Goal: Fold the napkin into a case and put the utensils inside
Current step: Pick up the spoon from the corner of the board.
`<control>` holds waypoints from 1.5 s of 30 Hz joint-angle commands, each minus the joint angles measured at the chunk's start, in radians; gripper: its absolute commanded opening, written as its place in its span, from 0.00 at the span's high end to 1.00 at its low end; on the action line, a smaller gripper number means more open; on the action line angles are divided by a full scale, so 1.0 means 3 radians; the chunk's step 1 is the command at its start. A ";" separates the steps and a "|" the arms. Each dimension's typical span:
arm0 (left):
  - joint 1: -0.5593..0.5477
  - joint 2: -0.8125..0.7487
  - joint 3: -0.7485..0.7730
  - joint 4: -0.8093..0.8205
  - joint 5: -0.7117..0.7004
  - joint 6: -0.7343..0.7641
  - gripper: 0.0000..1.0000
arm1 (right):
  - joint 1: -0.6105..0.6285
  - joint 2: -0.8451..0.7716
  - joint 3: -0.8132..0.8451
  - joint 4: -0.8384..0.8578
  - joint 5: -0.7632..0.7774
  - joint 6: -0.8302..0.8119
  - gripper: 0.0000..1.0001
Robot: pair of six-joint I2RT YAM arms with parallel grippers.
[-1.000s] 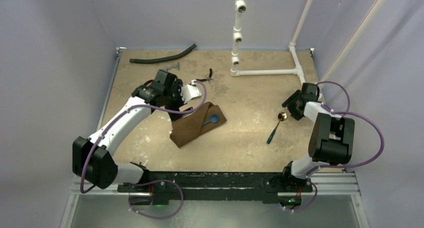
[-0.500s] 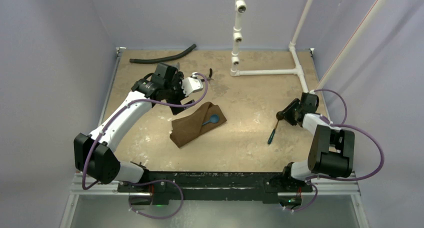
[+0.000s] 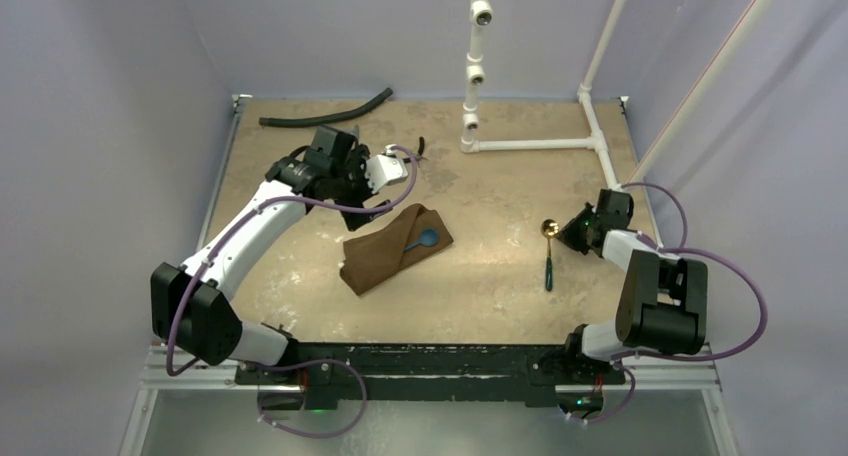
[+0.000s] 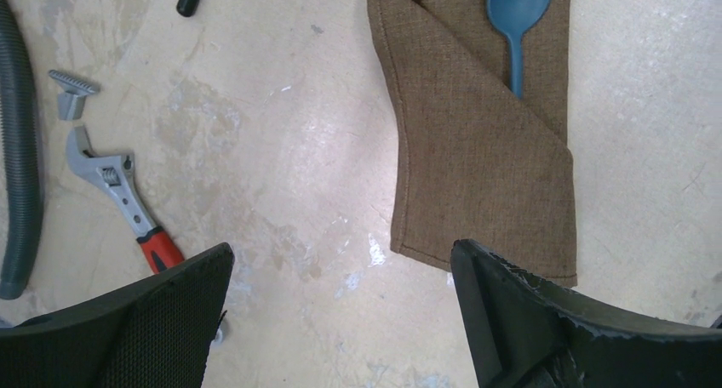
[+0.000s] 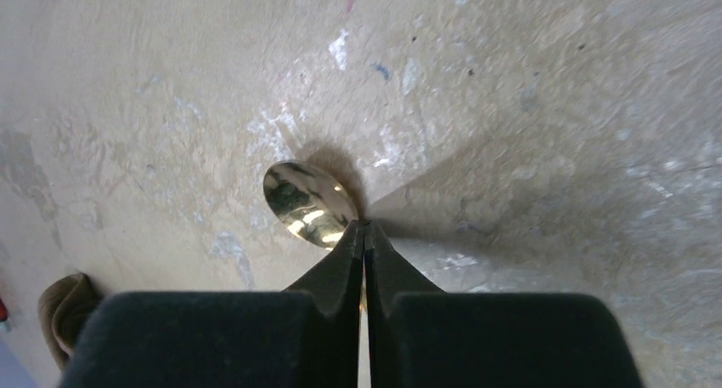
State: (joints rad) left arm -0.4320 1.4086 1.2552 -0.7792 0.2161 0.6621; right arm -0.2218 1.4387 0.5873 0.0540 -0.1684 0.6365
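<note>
Your right jaws are shut tight now. A second ago they stood partly open. Their tips are low on the counter (image 3: pixel 480 191), right at the edge of the shiny bowl of the gold spoon (image 5: pixel 306 202). I cannot tell if they pinch the spoon or only touch it.

The gold spoon has turned. Before, its dark handle slanted toward the near left. Now it points straight at the near edge, and the bowl has slid a little to the left. The spoon lies on the right side of the counter, well apart from the napkin (image 3: pixel 385 256).

Your left jaws are wide open and hold nothing. A second ago they hung just over the napkin's far left edge. They have barely moved since and hang above the bare counter beside it.

The napkin has not moved. It lies folded near the middle of the counter, with the blue spoon (image 4: pixel 518 14) tucked into its fold, bowl sticking out. The red-handled wrench (image 4: pixel 128 209) lies off to one side of the napkin.
</note>
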 commanded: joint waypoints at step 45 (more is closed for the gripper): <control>0.0007 -0.0097 0.0069 0.0080 0.0394 -0.0182 0.02 | 0.1674 -0.0998 0.0350 -0.1956 0.0489 0.0930 0.24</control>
State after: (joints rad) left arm -0.4324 1.4113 1.2770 -0.7681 0.3073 0.5953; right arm 0.2871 1.1500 0.7193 -0.4427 -0.0433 0.8108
